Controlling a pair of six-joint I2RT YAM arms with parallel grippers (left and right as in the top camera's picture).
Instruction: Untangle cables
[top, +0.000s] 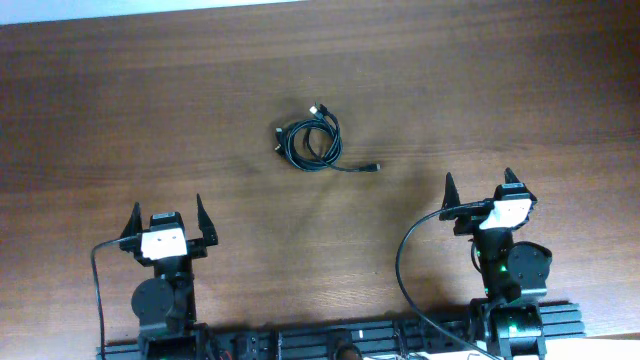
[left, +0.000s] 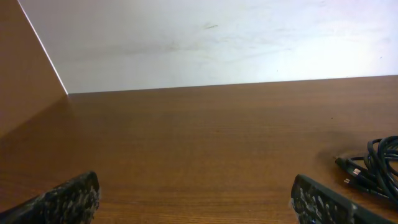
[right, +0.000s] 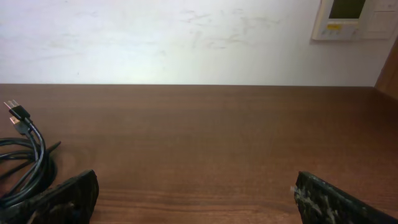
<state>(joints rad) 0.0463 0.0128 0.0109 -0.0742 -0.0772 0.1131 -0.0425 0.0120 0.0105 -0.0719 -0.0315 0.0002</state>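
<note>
The cables (top: 312, 142) lie as one small tangled coil of thin black cords at the table's middle, with plug ends sticking out at the top, left and lower right. The coil's edge shows at the right of the left wrist view (left: 373, 169) and at the left of the right wrist view (right: 25, 162). My left gripper (top: 167, 212) is open and empty, near the front left, well short of the coil. My right gripper (top: 480, 184) is open and empty, to the coil's lower right.
The brown wooden table (top: 480, 80) ends at a white wall at the back. A thick black robot cable (top: 402, 270) loops beside the right arm's base. A wall panel (right: 354, 18) shows at the upper right of the right wrist view.
</note>
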